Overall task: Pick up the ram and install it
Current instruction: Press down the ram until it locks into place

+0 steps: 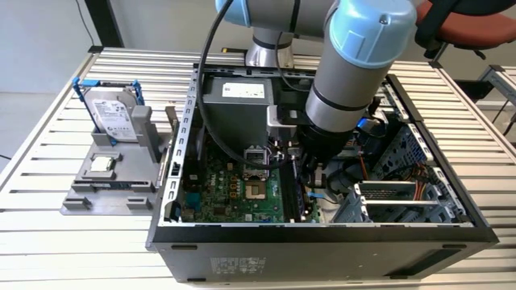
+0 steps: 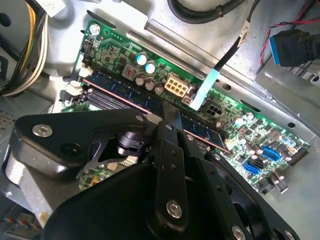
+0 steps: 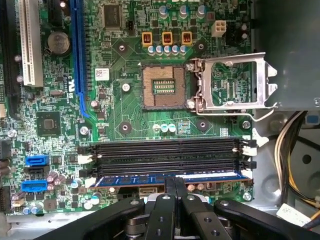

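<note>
Tool (image 3: 174, 192) shut empty, pressing on ram (image 3: 170, 177), stick sitting in slot nearest motherboard (image 3: 130, 107) edge, beside empty black slots (image 3: 167, 155). Risk: uneven press or misaligned notch; stick tilts, latches fail.

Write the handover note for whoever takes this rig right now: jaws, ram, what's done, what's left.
Gripper: inside the open computer case, jaws shut empty, pressing on top of the ram.
Ram: picked up and standing edge-down in the slot nearest the gripper, beside the empty black slots on the motherboard.
Done: pickup and placing over the slot.
Left: whether it is fully seated cannot be told; the white end latches look open. Confirm seating, then lift away.
</note>
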Controlling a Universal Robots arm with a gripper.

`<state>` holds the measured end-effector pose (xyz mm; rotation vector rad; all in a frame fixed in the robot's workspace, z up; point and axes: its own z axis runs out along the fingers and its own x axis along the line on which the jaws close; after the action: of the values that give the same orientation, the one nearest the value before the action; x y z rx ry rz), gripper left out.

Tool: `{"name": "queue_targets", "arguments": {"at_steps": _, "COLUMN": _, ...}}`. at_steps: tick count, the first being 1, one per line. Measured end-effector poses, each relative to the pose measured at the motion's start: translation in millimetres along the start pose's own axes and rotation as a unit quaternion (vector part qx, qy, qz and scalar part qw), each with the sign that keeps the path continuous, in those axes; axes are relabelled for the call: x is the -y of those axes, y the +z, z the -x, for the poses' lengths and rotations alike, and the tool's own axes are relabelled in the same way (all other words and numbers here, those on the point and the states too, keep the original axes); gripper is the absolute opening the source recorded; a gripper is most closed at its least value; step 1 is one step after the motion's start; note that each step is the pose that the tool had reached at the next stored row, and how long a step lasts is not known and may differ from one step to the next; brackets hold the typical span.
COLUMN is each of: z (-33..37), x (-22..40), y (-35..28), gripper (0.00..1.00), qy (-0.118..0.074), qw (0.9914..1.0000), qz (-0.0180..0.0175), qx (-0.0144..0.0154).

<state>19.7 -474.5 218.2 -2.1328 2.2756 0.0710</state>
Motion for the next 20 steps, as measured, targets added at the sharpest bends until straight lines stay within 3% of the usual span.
{"name": "queue_targets", "arguments": {"at_steps": 2, "z": 1.0, "x": -0.1, "y": -5.8, "gripper": 0.00, "qy": 0.000, "qw": 1.00000, "qz": -0.0003, "qx": 0.0020}}
{"name": "queue_targets", "arguments": {"at_steps": 4, "z": 0.9, "x": -0.4, "y": -15.3, "gripper": 0.00, "qy": 0.000, "qw": 1.00000, "qz": -0.0001, "qx": 0.0006}}
{"name": "queue_targets", "arguments": {"at_steps": 20, "z": 4.3, "x": -1.7, "y": -88.1, "gripper": 0.00, "qy": 0.000, "qw": 1.00000, "qz": -0.0001, "qx": 0.0005}}
